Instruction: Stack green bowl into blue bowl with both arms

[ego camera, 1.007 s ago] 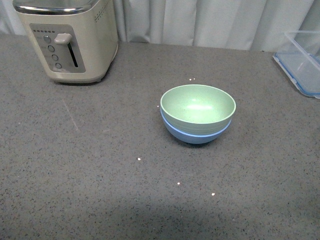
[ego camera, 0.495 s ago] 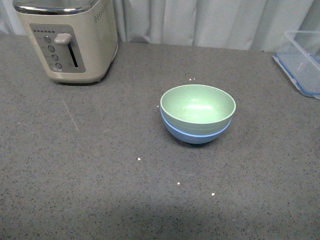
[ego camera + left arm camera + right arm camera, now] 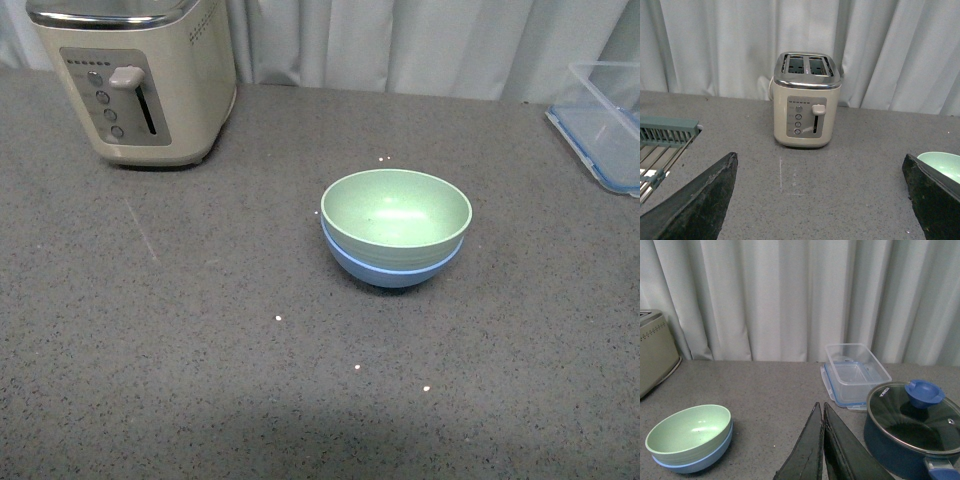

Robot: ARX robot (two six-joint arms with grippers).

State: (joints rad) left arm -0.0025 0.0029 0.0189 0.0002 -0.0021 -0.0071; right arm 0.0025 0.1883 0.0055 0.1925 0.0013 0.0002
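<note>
Green bowl (image 3: 396,208) inside blue bowl (image 3: 390,268)

Toaster (image 3: 135,80), plastic container (image 3: 605,120), lidded pot (image 3: 910,427)

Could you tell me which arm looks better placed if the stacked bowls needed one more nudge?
Probably the right. Its wrist view shows the green bowl nested in the blue bowl in full, though its gripper is shut. The left gripper is open, but only the green rim shows at its view's edge.

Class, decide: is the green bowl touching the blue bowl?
Touching. In the front view the green bowl sits nested inside the blue bowl, with no gap showing at the rims; the right wrist view agrees.
</note>
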